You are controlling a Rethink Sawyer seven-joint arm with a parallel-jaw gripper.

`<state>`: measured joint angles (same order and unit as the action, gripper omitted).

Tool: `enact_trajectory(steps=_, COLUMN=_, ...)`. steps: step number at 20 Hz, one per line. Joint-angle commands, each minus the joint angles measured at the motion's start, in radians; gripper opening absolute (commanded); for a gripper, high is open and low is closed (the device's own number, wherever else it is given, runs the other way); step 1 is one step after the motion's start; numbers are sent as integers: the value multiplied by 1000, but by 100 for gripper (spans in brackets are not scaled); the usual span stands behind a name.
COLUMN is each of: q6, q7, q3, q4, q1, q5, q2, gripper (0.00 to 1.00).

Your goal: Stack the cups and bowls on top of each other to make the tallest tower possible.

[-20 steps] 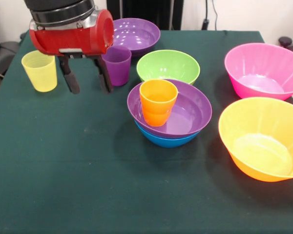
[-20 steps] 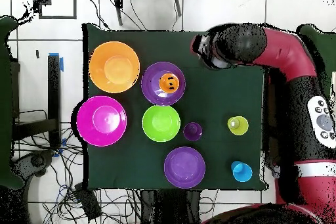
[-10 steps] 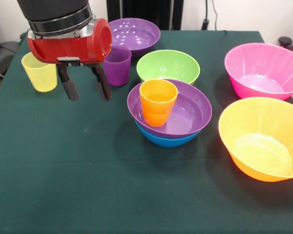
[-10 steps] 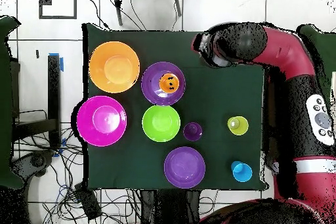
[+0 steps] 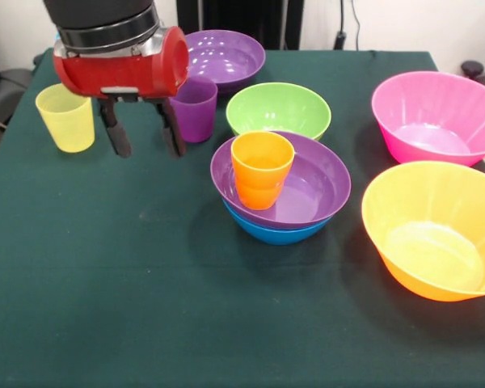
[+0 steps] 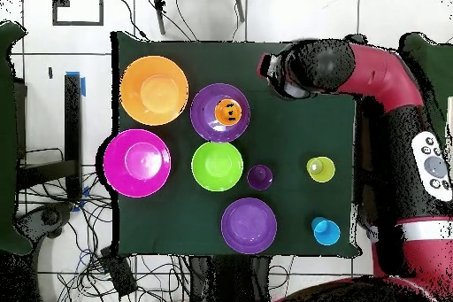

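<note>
The tower point(image 5: 280, 194) stands mid-table: a blue bowl point(image 5: 276, 233) at the bottom, a purple bowl point(image 5: 307, 187) nested in it, an orange cup point(image 5: 261, 168) upright inside. My gripper point(image 5: 145, 137) hangs open and empty above the cloth, left of the tower, between the yellow cup point(image 5: 65, 117) and the purple cup point(image 5: 194, 107). In the overhead view the arm's head point(image 6: 296, 70) covers the gripper, right of the tower point(image 6: 220, 112). The blue cup point(image 6: 326, 231) shows only from overhead.
A green bowl point(image 5: 278, 110) sits just behind the tower, a second purple bowl point(image 5: 222, 56) at the back. The pink bowl point(image 5: 438, 117) and orange bowl point(image 5: 435, 229) fill the right side. Green cloth covers the table point(image 5: 145, 307).
The gripper dipped a little toward the front, then rose and shifted slightly right, ending near where it began. It stays open and empty. No cup or bowl moved.
</note>
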<state>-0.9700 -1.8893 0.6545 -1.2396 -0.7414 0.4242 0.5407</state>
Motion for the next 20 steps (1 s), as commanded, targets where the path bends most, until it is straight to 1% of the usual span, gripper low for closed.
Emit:
enact_trajectory(steps=1, q6=137, q7=238, q3=7, q4=-283, q1=-32, q5=110, q2=75, gripper=100)
enact_trajectory(steps=3, q6=189, q7=234, q3=12, q4=-331, q1=-52, q5=129, q2=82, gripper=100)
enact_trajectory(steps=7, q6=228, q7=242, q3=12, q4=-353, q1=-59, q5=172, q2=74, gripper=100)
enact_trajectory(steps=11, q6=222, q7=251, q3=17, q4=-340, q1=-57, q5=196, q2=67, gripper=100)
enact_trajectory(steps=14, q6=212, q7=243, q3=23, q4=-340, q1=-59, q5=197, q2=72, gripper=100)
enact_trajectory(steps=20, q6=247, q7=239, q3=38, q4=-357, q1=-75, q5=221, q2=66, gripper=100)
